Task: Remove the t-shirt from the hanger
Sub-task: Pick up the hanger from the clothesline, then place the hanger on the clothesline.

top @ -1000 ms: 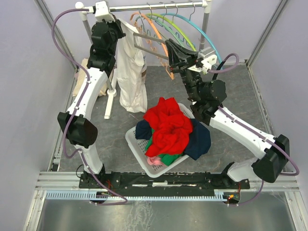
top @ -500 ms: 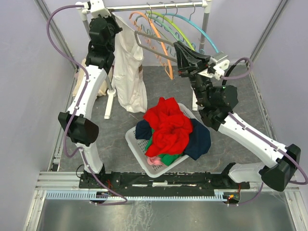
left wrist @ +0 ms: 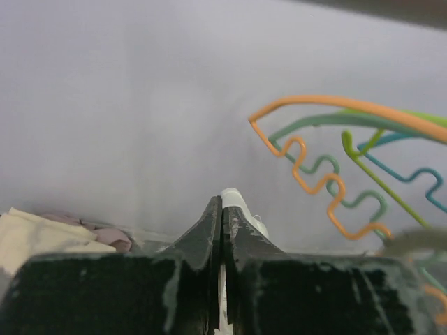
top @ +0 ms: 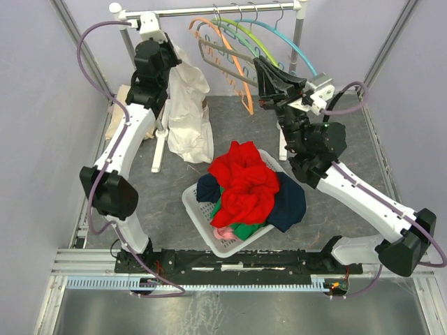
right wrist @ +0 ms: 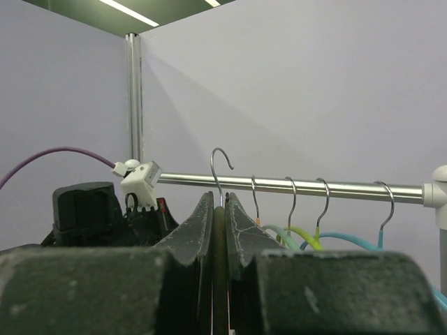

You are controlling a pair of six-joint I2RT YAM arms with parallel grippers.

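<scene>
Fabric of the white t-shirt (top: 187, 112) is pinched between the closed fingers of the left hand (left wrist: 222, 209) and hangs below it toward the desk (top: 140, 202). To that hand's right, the right hand (right wrist: 219, 206) is clamped on the grey hanger (right wrist: 222, 162), whose hook rises above its fingertips.

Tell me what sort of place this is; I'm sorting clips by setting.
Probably a walled robot test cell staged as a laundry corner: clothes rail with coloured hangers, basket heaped with garments.
</scene>
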